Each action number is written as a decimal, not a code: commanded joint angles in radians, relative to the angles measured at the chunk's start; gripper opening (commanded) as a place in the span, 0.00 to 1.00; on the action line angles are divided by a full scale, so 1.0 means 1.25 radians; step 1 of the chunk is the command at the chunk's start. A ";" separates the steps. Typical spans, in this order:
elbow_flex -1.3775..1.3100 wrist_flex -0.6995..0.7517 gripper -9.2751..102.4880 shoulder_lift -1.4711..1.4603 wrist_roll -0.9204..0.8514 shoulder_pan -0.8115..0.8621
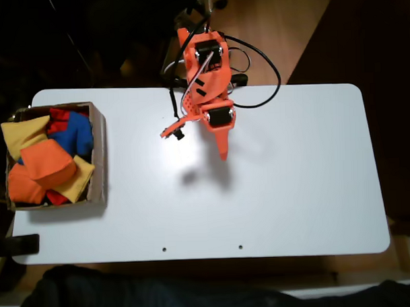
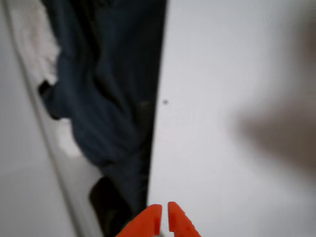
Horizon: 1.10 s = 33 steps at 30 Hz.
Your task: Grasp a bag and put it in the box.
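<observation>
Fixed view, starting at the left edge: the box (image 1: 96, 152) sits at the table's (image 1: 294, 191) left end, crowded with beanbags. The bag (image 1: 48, 162), bright orange and pillow-plump, lies on top of the heap near the box's middle, tilted, with a second orange one (image 1: 24, 187) below it at the lower left corner. Yellow bags (image 1: 26, 131) show at the upper left and at the lower right, a blue bag (image 1: 75, 134) fills the upper right, and scraps of red cloth (image 1: 59, 115) peek out along the top and bottom.

Judging by its sagging, rounded shape, the bag looks light, soft and loosely filled; it should squash and drape under a pinch without slipping or breaking. A pinch across its raised middle or a bunched corner seems the best hold.

Further right, at upper centre of the frame, the arm hangs over bare tabletop, well apart from the box. Its gripper (image 1: 223, 153) points down-frame. Wrist view shows the two orange fingertips (image 2: 150, 217) at the bottom edge, nearly together with a thin slit between them, holding nothing.
</observation>
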 commanded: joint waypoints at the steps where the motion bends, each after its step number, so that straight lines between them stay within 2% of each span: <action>1: 0.026 -0.002 0.08 0.020 -0.007 0.000; 23: 0.099 0.147 0.08 0.056 0.002 0.004; 33: 0.112 0.183 0.08 0.058 0.002 0.061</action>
